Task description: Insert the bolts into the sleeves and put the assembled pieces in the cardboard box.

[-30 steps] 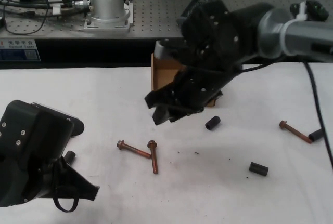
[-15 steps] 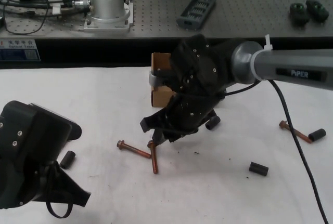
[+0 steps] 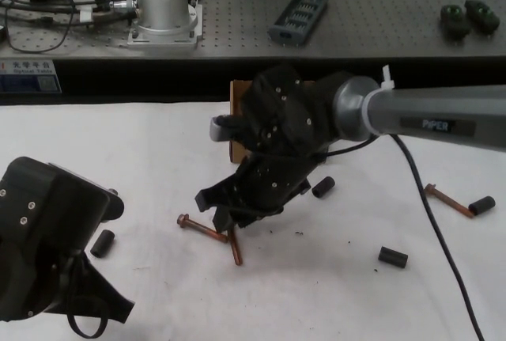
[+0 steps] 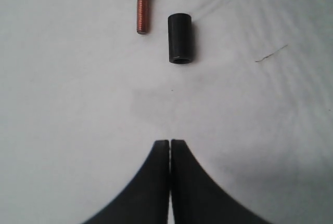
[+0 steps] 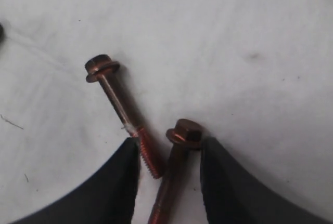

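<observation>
The right gripper [image 5: 169, 154], fingers spread open, has come down from above the brown cardboard box [image 3: 236, 149] and now straddles a copper-coloured hex-head bolt [image 5: 183, 133], ready for grasping, I think. The left gripper [image 4: 170, 146], closed and empty, hovers near a short black cylindrical sleeve [image 4: 180, 39].

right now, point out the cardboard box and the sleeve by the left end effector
cardboard box [image 3: 236, 102], high view, its visible left wall
sleeve [image 4: 180, 38], left wrist view, middle of its side
</observation>
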{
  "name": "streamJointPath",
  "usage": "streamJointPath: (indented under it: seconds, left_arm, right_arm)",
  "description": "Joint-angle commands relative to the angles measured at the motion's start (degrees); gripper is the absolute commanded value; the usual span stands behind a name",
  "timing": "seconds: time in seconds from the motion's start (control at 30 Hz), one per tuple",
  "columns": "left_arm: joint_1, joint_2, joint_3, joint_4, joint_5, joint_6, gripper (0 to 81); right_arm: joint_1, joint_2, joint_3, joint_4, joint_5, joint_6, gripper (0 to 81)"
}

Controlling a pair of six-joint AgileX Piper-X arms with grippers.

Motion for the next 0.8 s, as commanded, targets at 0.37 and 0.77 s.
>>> streamJointPath:
  seconds: [0.37, 0.77]
  left_arm:
    - [-0.09, -0.62, -0.08, 0.15, -0.65, 0.07, 0.6]
    - [-0.09, -0.62, -0.08, -2.06, 2.93, 0.04, 0.6]
  right_arm:
    - [-0.17, 2.80, 0.04, 2.31, -0.44, -2.30, 6.6]
    - [-2.64, -8.59, 1.27, 8.83, 5.20, -7.42, 6.6]
